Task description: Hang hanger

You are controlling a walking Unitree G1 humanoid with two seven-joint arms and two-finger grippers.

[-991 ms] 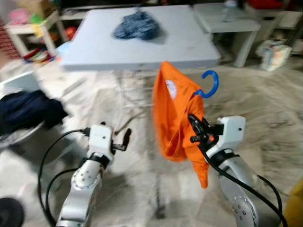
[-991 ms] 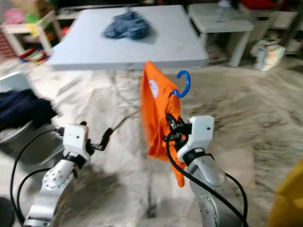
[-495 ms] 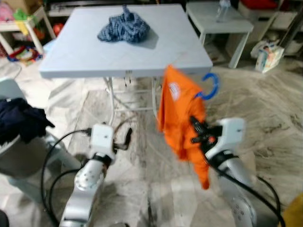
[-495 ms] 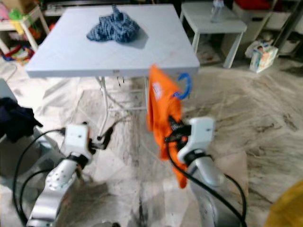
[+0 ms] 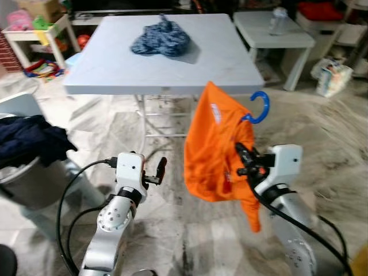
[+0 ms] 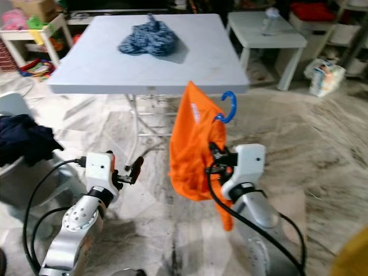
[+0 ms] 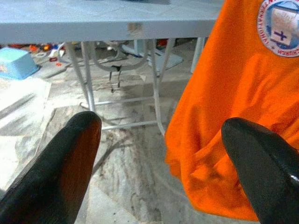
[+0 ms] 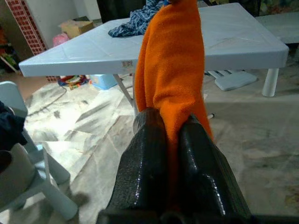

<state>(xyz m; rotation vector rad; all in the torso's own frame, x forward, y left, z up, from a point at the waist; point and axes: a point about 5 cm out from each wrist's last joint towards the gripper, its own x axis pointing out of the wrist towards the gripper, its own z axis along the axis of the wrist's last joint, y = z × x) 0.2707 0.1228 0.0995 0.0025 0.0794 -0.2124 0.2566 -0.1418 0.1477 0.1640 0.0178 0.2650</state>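
Observation:
An orange shirt (image 5: 214,152) hangs on a blue hanger; the hanger's blue hook (image 5: 258,107) sticks up to its right. My right gripper (image 5: 242,163) is shut on the shirt-covered hanger, holding it up in front of the grey folding table (image 5: 115,63). In the right wrist view the two fingers (image 8: 149,158) pinch the orange cloth (image 8: 175,74). My left gripper (image 5: 161,170) is held low to the left of the shirt, open and holding nothing; in the left wrist view its fingers (image 7: 65,163) are spread wide, with the shirt (image 7: 243,102) beside them.
A blue garment (image 5: 161,40) lies on the table top. A dark garment (image 5: 29,141) rests in a grey bucket at the left. A white side table (image 5: 276,31) with a bottle stands at the back right, and toys lie at the back left. The floor is marbled tile.
The camera has shifted, so the table sits differently in view. The shirt hangs fuller and steadier in my right gripper. Both grippers keep their state.

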